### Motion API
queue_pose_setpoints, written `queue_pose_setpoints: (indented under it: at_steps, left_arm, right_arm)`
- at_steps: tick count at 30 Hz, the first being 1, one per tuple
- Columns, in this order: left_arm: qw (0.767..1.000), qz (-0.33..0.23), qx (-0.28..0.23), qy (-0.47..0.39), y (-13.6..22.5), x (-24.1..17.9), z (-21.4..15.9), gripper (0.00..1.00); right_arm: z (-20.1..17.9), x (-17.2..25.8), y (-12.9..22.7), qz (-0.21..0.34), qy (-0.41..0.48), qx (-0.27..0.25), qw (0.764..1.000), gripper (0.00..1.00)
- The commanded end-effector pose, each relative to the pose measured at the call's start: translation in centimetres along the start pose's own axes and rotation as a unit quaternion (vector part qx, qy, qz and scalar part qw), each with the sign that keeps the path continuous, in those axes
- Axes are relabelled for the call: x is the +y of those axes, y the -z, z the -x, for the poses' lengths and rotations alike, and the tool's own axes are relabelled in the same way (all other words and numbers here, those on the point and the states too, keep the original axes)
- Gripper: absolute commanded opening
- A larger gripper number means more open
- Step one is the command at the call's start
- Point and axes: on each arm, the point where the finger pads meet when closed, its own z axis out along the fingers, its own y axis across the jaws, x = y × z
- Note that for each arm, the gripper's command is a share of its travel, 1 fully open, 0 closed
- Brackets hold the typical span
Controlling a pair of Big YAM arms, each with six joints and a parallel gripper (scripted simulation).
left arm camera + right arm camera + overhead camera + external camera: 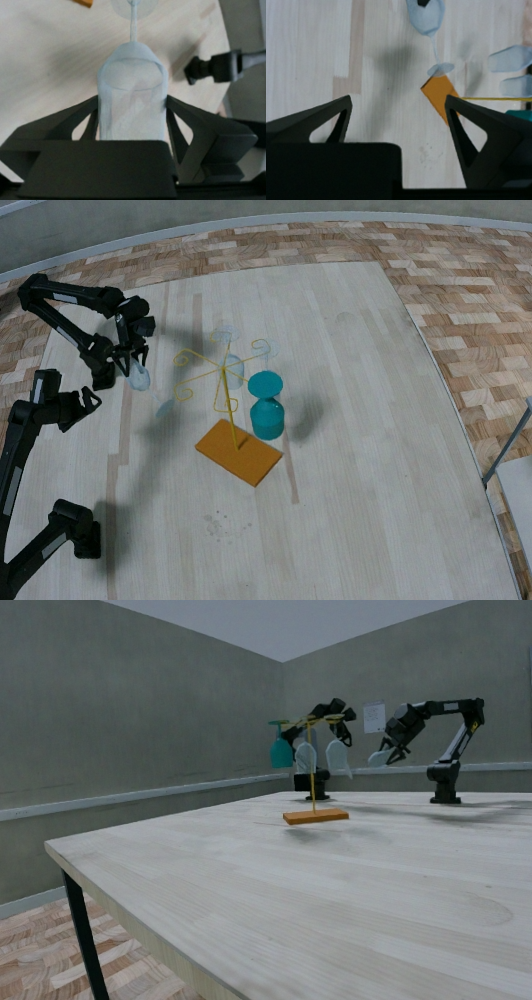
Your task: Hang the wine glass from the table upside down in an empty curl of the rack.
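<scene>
The clear wine glass (138, 378) (378, 758) (133, 73) (428, 18) is off the table, tilted near level, its foot pointing toward the rack. My left gripper (134, 363) (132, 99) is shut on its bowl. My right gripper (398, 100) is open and empty, left of the rack in the top view. The yellow wire rack (231, 420) (313, 792) (437, 91) stands on an orange base (240, 457) (315, 816). A teal glass (267, 420) (281, 752) and two clear glasses (306, 759) (337, 755) hang upside down from it. Three curls at its left and front look empty in the top view.
The held glass's foot (165, 407) (440, 69) is near the rack's left curls in the top view; the exact gap is unclear. The right arm (45, 412) reaches in beside the left arm (75, 295). A black arm part (219, 67) shows right of the glass in the left wrist view.
</scene>
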Motion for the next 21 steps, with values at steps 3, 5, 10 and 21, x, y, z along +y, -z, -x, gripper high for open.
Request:
queue_pose_setpoints:
  at_steps: [3, 5, 10, 21]
  left_arm:
    - [0.983, -0.028, -0.01, -0.184, -0.2, -1.2, 1.6, 0.62]
    - [0.973, -0.034, -0.01, -0.226, -0.4, -1.5, 1.7, 0.62]
    - [0.948, -0.041, -0.021, -0.314, -0.2, -2.3, 2.9, 0.62]
    - [0.88, -0.058, -0.022, -0.472, -1.0, -3.1, 3.1, 0.62]
  right_arm:
    - [0.4, -0.5, 0.9, -0.018, 0.065, -0.048, 0.997, 1.0]
    - [0.5, -0.4, 1.2, -0.024, 0.079, -0.061, 0.995, 1.0]
    - [0.6, -0.3, 1.8, -0.036, 0.104, -0.086, 0.99, 1.0]
    - [0.8, -0.1, 2.7, -0.056, 0.136, -0.122, 0.982, 1.0]
